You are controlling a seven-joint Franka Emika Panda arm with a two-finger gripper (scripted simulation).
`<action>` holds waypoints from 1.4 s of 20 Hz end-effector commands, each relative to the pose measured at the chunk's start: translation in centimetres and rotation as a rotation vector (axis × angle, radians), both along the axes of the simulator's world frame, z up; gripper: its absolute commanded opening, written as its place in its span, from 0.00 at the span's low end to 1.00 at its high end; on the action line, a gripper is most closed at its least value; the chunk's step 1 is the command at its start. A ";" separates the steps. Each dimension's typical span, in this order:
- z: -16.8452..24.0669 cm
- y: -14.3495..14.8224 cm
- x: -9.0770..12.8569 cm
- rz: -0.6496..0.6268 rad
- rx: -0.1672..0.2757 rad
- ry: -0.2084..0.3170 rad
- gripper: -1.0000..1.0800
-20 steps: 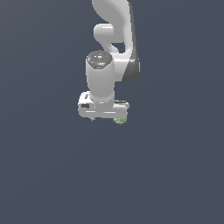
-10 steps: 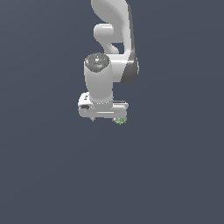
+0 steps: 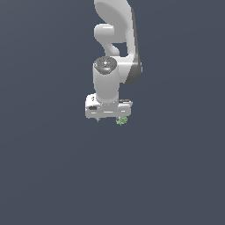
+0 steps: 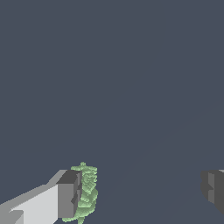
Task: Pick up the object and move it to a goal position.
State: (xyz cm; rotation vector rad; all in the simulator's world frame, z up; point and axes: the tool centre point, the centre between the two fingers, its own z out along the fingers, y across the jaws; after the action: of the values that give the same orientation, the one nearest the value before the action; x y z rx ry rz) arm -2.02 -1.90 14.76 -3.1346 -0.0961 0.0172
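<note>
The object (image 3: 121,120) is a tiny light-green, bumpy lump. In the exterior view it sits just under the white gripper (image 3: 110,119), at the end of the hand toward that view's right. In the wrist view the object (image 4: 85,192) lies against the inner face of one grey fingertip (image 4: 69,194). The other fingertip (image 4: 213,187) stands far off across a wide gap. The gripper (image 4: 141,192) is open, with the lump between the fingers but close to one side. The part of the lump behind that finger is hidden.
The white arm (image 3: 116,39) rises above the hand, toward the top of the exterior view. Everything around it is a plain dark grey-blue surface (image 3: 52,176). No other object and no goal marker shows.
The hand has shifted slightly down and toward the exterior view's right. The green lump stays at about the same spot. The fingers' opening cannot be compared in the earlier frames.
</note>
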 end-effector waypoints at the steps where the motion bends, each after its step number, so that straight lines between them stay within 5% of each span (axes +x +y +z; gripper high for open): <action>1: -0.8 0.9 -0.9 0.053 -0.001 -0.001 0.96; 15: -5.2 6.3 -7.6 0.387 -0.003 -0.011 0.96; 28: -6.4 6.9 -8.6 0.429 -0.003 -0.011 0.96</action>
State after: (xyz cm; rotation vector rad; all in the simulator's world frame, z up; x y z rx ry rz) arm -10.59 5.02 8.67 -3.0478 -0.7621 -0.0001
